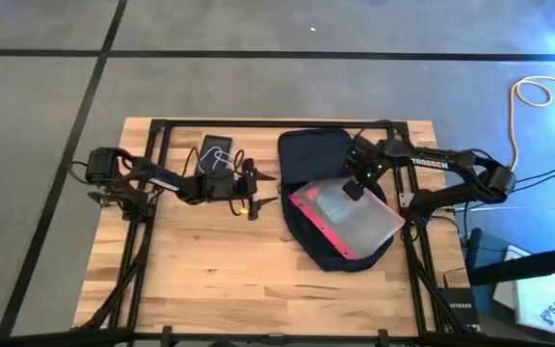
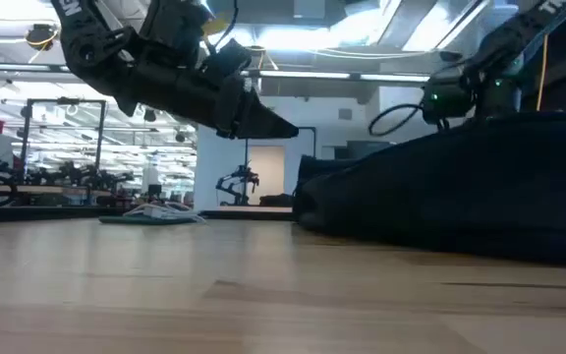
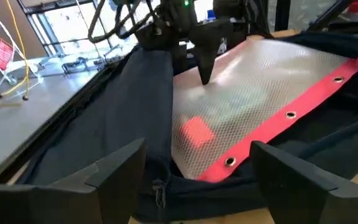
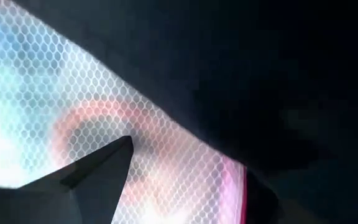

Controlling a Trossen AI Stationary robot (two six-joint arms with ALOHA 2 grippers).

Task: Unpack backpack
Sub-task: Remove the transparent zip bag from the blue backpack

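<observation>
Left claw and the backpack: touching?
Apart. The high view shows the left claw short of the backpack, bare table between them.

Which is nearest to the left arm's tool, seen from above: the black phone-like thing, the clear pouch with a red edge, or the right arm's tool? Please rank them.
From the left tool, in the high view:
1. The clear red-edged pouch, just to its right, lying on the backpack.
2. The black phone-like thing, back and to its left, near the table's far edge.
3. The right tool, farthest right, down on the pouch.
</observation>
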